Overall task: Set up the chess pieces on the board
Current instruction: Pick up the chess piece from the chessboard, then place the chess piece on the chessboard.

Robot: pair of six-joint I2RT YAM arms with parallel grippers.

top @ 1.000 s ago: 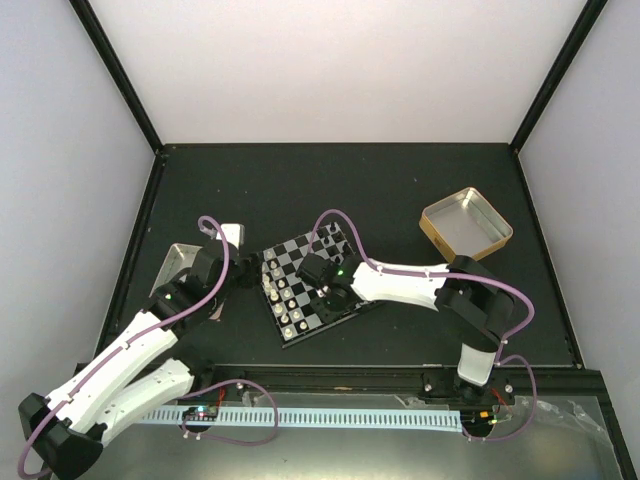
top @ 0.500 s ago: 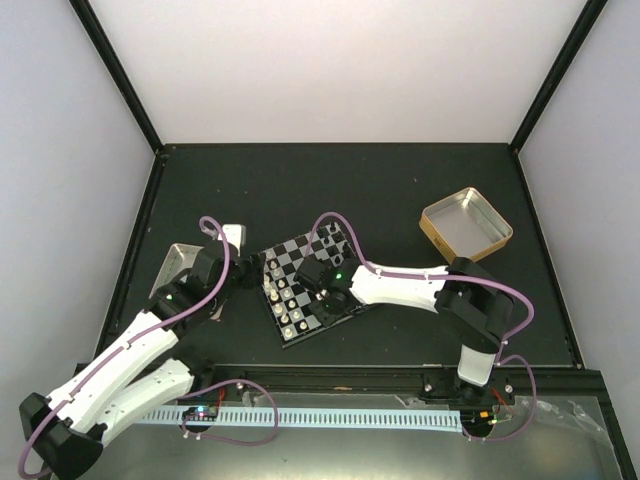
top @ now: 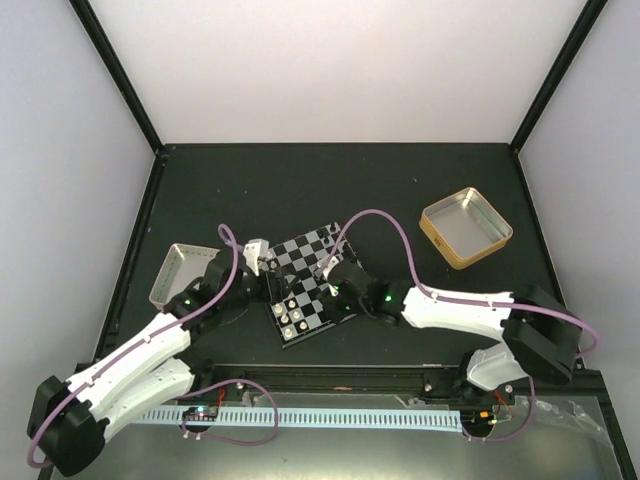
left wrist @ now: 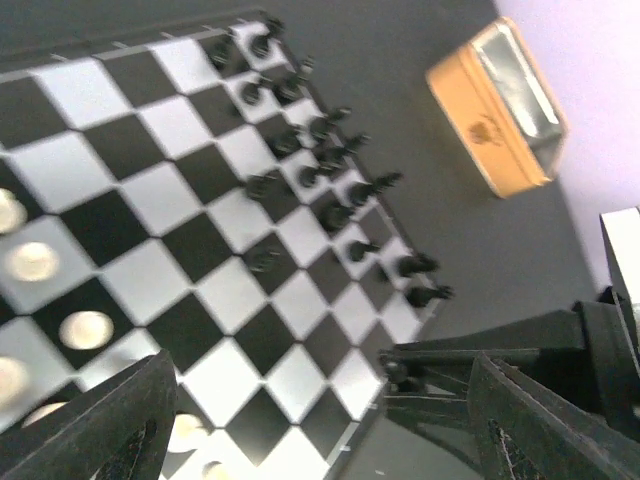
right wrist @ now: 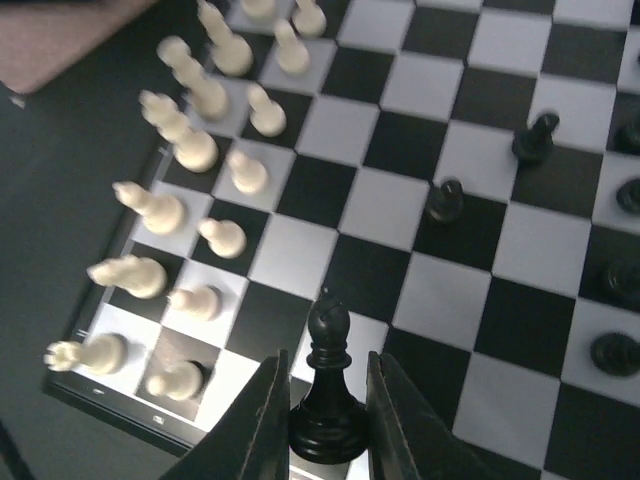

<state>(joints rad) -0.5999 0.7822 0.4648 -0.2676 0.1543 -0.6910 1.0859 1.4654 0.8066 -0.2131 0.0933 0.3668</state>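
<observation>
The board (top: pixel 300 256) lies tilted at the table's middle. Cream chess pieces (top: pixel 290 316) stand along its near left side and black ones (top: pixel 330 240) along its far right side. My right gripper (top: pixel 336 276) is over the board's right half, shut on a black bishop (right wrist: pixel 326 395) held upright above a near-edge square (right wrist: pixel 380 210). Cream pieces (right wrist: pixel 190 150) and two lone black pawns (right wrist: pixel 445 200) lie beyond it. My left gripper (top: pixel 262 256) hovers at the board's left corner, open and empty (left wrist: pixel 320 440), over bare squares (left wrist: pixel 200 200). Black pieces (left wrist: pixel 320 170) line the far edge.
A gold tin (top: pixel 465 226) sits at the back right, also in the left wrist view (left wrist: pixel 500 105). A silver-pink tray (top: pixel 180 272) lies left of the board, its corner in the right wrist view (right wrist: pixel 60 40). The right arm (top: pixel 460 312) stretches low across the near right table.
My left gripper has moved right and forward to the board's left corner. My right arm's elbow has swung out to the right and lower, its gripper shifting slightly right over the board.
</observation>
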